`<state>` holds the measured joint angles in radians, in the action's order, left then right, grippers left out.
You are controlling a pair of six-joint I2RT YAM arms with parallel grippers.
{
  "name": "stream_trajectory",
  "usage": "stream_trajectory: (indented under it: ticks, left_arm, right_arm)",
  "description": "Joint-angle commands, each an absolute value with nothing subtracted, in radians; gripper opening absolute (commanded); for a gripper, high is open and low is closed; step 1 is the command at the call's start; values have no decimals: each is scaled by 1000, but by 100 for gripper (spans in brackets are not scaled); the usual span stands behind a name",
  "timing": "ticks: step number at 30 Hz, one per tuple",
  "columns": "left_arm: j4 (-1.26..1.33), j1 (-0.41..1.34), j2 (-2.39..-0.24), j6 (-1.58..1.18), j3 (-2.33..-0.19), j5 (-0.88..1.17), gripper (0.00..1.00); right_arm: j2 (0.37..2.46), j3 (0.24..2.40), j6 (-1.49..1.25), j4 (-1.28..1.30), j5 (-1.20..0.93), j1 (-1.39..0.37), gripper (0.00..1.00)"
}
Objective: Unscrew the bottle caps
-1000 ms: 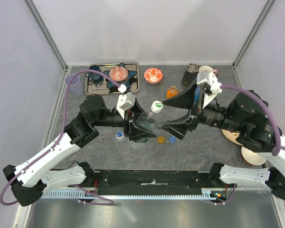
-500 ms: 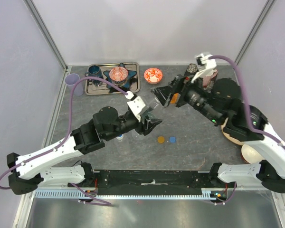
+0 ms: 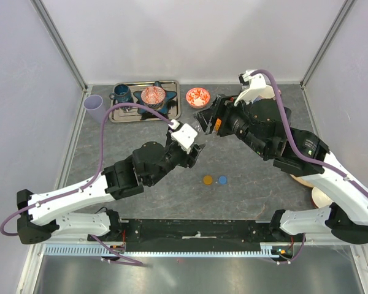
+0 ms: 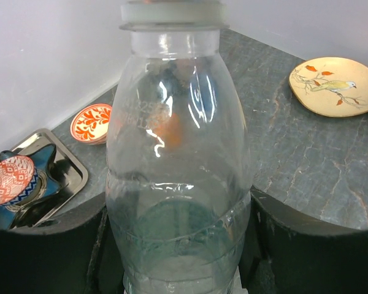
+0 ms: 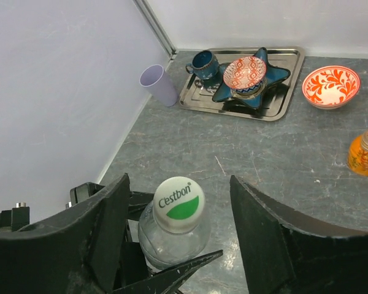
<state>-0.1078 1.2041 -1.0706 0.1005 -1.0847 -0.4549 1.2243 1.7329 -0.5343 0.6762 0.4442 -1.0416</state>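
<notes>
The left hand is clamping the clear bottle — likely light, squashy — while the right hand, open, is straddling its white-and-green cap, best pinched by the rim.

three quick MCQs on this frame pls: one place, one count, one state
1. The lilac cup stands: A) on the tray B) left of the tray, off it C) right of the tray.
2. Caps lying loose in the top view: A) one B) two C) four.
3. The bottle in the left claw is: A) capped B) uncapped C) lying flat.
Answers: 1 B, it stands past the tray's left end. 2 B, one orange cap, one blue cap. 3 A, the green-white cap sits on its neck.
</notes>
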Motion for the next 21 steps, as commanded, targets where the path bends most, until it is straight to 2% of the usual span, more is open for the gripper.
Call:
stream_trajectory:
  ticks: [1, 16, 18, 21]
  left_arm:
    - [-40, 1212, -1060, 143, -1091, -503, 34]
    - [-35, 1213, -1035, 135, -1081, -491, 34]
    - [-35, 1213, -1032, 135, -1081, -491, 34]
    - [-35, 1213, -1032, 137, -1081, -492, 34]
  right_arm:
    - [1203, 1740, -537, 673, 483, -1045, 70]
    - [1203, 1703, -534, 670, 469, -1045, 42]
    - [1200, 1695, -534, 670, 462, -1045, 39]
    - [1197, 1687, -537, 675, 459, -1045, 42]
